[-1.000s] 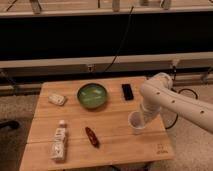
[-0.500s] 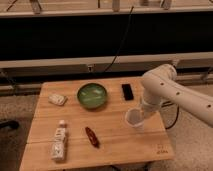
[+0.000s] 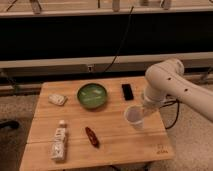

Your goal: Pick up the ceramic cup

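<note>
The ceramic cup [image 3: 133,117] is small, white and round. It is tilted well above the right part of the wooden table [image 3: 110,147]. My gripper [image 3: 141,111] comes down from the white arm [image 3: 167,82] on the right. It is shut on the cup's right rim and holds the cup. The fingers are mostly hidden behind the cup and the wrist.
A wide green bowl [image 3: 92,95] sits at the back middle, with a black phone [image 3: 128,91] to its right. A white packet [image 3: 57,99] lies at the back left. A white bottle [image 3: 59,141] and a reddish-brown item [image 3: 91,136] lie at the front. A cable hangs behind the table.
The arm has risen. The cup has tilted and lifted higher above the table with the gripper.
</note>
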Action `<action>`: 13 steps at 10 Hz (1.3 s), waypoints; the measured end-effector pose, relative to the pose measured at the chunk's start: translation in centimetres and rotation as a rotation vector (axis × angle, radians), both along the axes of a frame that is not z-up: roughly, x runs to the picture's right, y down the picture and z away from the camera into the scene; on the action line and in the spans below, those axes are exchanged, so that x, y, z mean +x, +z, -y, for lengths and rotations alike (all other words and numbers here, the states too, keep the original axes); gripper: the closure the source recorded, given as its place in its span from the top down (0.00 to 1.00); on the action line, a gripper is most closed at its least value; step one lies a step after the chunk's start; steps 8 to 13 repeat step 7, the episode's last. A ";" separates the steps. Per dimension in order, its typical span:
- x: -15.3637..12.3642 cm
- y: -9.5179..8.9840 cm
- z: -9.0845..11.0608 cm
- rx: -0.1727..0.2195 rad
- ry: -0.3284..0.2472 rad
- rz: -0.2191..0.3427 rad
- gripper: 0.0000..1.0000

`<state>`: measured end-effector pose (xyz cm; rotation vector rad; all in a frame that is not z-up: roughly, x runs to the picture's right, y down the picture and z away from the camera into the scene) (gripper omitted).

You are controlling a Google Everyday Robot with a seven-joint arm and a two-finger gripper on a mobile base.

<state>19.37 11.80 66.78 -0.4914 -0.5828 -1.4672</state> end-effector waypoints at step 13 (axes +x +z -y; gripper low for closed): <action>-0.5 1.8 -2.0 -0.010 -0.061 0.028 0.00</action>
